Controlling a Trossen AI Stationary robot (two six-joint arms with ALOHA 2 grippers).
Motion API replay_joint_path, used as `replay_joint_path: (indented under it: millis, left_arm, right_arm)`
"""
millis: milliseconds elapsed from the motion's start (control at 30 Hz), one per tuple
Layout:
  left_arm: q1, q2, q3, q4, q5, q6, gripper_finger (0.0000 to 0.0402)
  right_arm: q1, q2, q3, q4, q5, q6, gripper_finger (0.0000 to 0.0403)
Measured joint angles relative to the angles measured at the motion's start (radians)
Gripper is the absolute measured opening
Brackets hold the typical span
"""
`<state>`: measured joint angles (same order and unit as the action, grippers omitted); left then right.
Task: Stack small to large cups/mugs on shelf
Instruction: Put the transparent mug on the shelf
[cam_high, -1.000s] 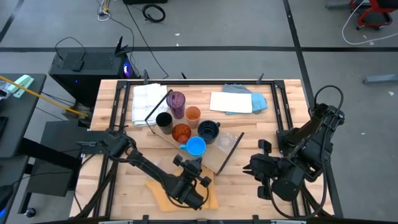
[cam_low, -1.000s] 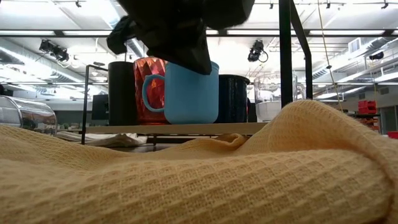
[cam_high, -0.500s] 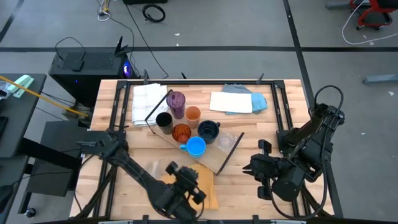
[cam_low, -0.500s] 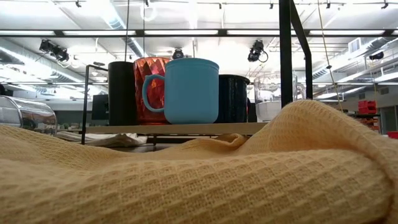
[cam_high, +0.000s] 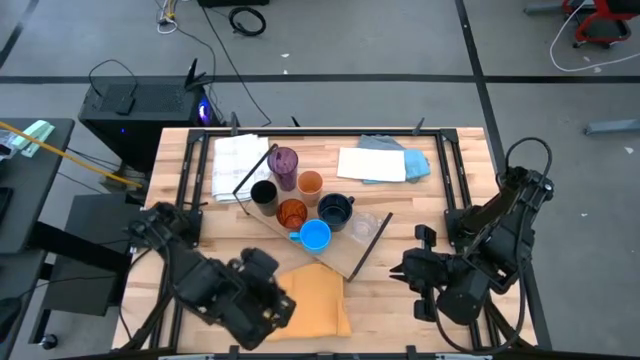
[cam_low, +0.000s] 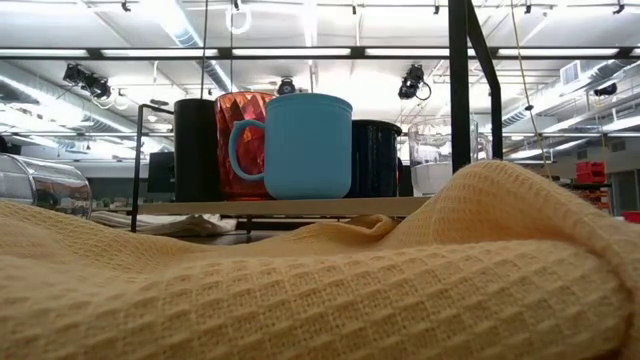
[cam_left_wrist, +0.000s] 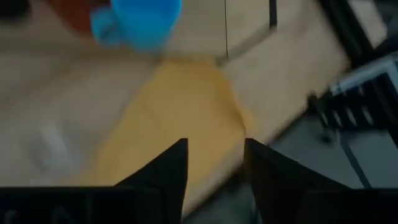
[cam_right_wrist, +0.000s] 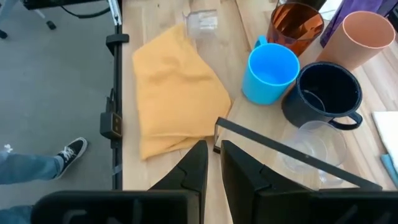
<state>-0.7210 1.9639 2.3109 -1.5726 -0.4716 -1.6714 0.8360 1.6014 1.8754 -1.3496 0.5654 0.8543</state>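
On the shelf (cam_high: 343, 260) stand the cups: purple tumbler (cam_high: 285, 160), light orange cup (cam_high: 311, 183), black cup (cam_high: 263, 192), amber ribbed cup (cam_high: 291, 212), navy mug (cam_high: 335, 210), bright blue mug (cam_high: 315, 236) and a clear glass (cam_high: 366, 223). All of them are upright on their bases. My left gripper (cam_high: 278, 305) hovers open over the yellow cloth (cam_left_wrist: 180, 118) at the near edge, with nothing between its fingers. My right gripper (cam_high: 405, 270) waits at the near right, clear of the shelf. Its fingers (cam_right_wrist: 198, 163) are almost together and empty.
A clear glass (cam_right_wrist: 202, 20) lies on its side on the tabletop beside the yellow cloth (cam_high: 318, 300). A white cloth (cam_high: 240, 165) and white and blue cloths (cam_high: 380, 160) lie at the far edge. Black rods (cam_right_wrist: 280, 149) frame the shelf's ends.
My left gripper has drawn away from the bright blue mug, rising and moving toward the table's near left corner. It now hangs over the yellow cloth. The mug stays upright on the shelf where it was.
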Motion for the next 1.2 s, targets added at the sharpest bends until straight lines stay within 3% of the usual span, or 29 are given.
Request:
replay_joint_path:
  millis: [100, 233, 367, 500, 567, 633, 733, 800, 900, 1000, 1067, 1133, 1200]
  left_arm:
    - [-0.047, 0.006, 0.0, 0.008, 0.041, -0.13, 0.0184]
    - [-0.125, 0.069, 0.0, 0.085, -0.107, -0.331, 0.0204]
    - [-0.193, 0.135, -0.002, 0.18, -0.419, -0.575, 0.0212]
    - [-0.238, 0.15, -0.001, 0.284, -0.875, -0.595, 0.0202]
    - [-0.242, 0.143, 0.0, 0.278, -0.965, -0.565, 0.0194]
    - [-0.252, 0.138, 0.0, 0.273, -0.969, -0.509, 0.0186]
    - [-0.25, 0.136, 0.0, 0.32, -0.905, -0.403, 0.0173]
    - [-0.235, 0.136, -0.001, 0.399, -0.777, -0.272, 0.0164]
    - [-0.179, 0.135, -0.002, 0.702, -0.483, 0.137, 0.0145]
    - [-0.097, 0.134, -0.002, 1.174, -0.136, 0.667, 0.0123]
    - [-0.036, 0.133, 0.002, 1.348, 0.119, 0.864, 0.011]
    - [0.006, 0.127, 0.002, 1.337, 0.266, 0.913, 0.0101]
    - [0.025, 0.129, -0.001, 1.287, 0.304, 0.956, 0.0093]
  right_arm:
    - [0.009, 0.0, -0.004, 0.0, 0.011, -0.002, 0.0051]
    - [0.012, 0.0, -0.032, -0.004, 0.036, -0.005, 0.0051]
    - [0.01, 0.0, -0.072, 0.001, 0.041, 0.009, 0.0051]
    - [0.011, 0.0, -0.12, 0.023, 0.042, 0.012, 0.0051]
    - [0.011, 0.0, -0.137, 0.039, 0.042, 0.013, 0.0051]
    - [0.01, 0.0, -0.141, 0.056, 0.041, 0.01, 0.0051]
    - [0.011, 0.0, -0.137, 0.065, 0.04, 0.01, 0.0051]
    - [0.011, 0.0, -0.131, 0.071, 0.038, 0.01, 0.0051]
    - [0.01, -0.003, -0.127, 0.088, 0.037, 0.016, 0.0051]
    - [0.011, -0.012, -0.127, 0.125, 0.036, 0.019, 0.0051]
    - [0.008, -0.019, -0.126, 0.151, 0.036, 0.038, 0.0051]
    - [0.008, -0.021, -0.126, 0.169, 0.036, 0.071, 0.0051]
    - [0.015, -0.022, -0.126, 0.192, 0.037, 0.106, 0.0051]
